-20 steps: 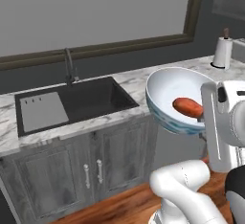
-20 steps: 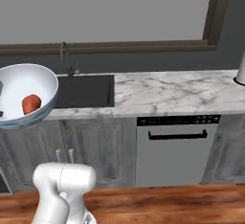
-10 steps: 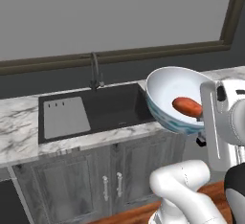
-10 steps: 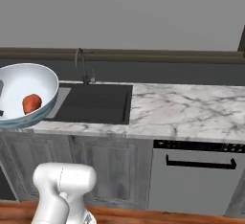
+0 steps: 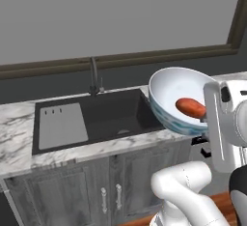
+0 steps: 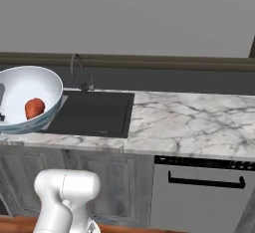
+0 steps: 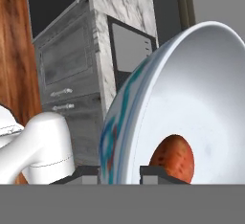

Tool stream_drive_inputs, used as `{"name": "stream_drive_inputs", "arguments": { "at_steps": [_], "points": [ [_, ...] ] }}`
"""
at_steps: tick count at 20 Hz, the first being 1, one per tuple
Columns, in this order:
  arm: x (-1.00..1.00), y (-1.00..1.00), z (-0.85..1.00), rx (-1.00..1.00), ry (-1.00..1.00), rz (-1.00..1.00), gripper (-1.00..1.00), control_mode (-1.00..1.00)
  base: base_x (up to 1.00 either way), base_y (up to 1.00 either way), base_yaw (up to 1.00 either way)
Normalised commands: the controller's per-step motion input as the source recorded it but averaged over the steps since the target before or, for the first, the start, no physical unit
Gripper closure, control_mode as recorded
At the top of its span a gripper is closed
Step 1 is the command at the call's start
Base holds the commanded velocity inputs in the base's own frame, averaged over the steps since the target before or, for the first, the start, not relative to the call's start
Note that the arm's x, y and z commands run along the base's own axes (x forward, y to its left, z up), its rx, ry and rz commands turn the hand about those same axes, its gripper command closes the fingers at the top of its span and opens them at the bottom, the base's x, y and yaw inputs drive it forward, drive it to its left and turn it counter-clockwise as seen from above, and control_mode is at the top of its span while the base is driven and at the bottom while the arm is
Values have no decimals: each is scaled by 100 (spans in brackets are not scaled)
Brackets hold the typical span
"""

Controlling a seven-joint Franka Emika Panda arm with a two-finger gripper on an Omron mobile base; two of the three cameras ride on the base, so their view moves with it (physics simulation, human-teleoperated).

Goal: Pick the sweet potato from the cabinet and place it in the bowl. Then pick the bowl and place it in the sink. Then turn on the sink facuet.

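Note:
My gripper (image 7: 120, 174) is shut on the rim of the bowl (image 5: 170, 89), holding it tilted in the air to the right of the sink (image 5: 115, 117) and in front of the counter edge. The sweet potato (image 5: 190, 107) lies inside the bowl against its lower wall. In the right base view the bowl (image 6: 24, 85) with the sweet potato (image 6: 34, 108) hangs at the left edge, left of the sink (image 6: 97, 113). The sink faucet (image 5: 93, 75) stands upright behind the basin. In the hand view the bowl (image 7: 206, 89) shows its blue-patterned outside, with the sweet potato (image 7: 173, 158) in it.
A grey ribbed drainboard (image 5: 61, 125) covers the sink's left part. White marble counter (image 6: 189, 122) stretches right of the basin, with a dishwasher (image 6: 204, 197) below it. Grey cabinet doors (image 5: 96, 191) stand under the sink. A dark window ledge runs behind the faucet.
The whole scene has slid to the right in both base views, so the base has moved; the sink now sits nearer the middle. The bowl stays held in the same spot relative to the arm.

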Motion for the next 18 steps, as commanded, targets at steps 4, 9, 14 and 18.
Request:
{"name": "stream_drive_inputs", "arguments": {
  "at_steps": [4,9,14,18],
  "points": [
    [0,0,0,0,0,0,100,100,40,-24,0],
    [0,0,0,0,0,0,100,100,69,-1,1],
    [0,0,0,0,0,0,100,100,46,-22,5],
    [0,0,0,0,0,0,100,100,17,-48,7]
  ]
}}
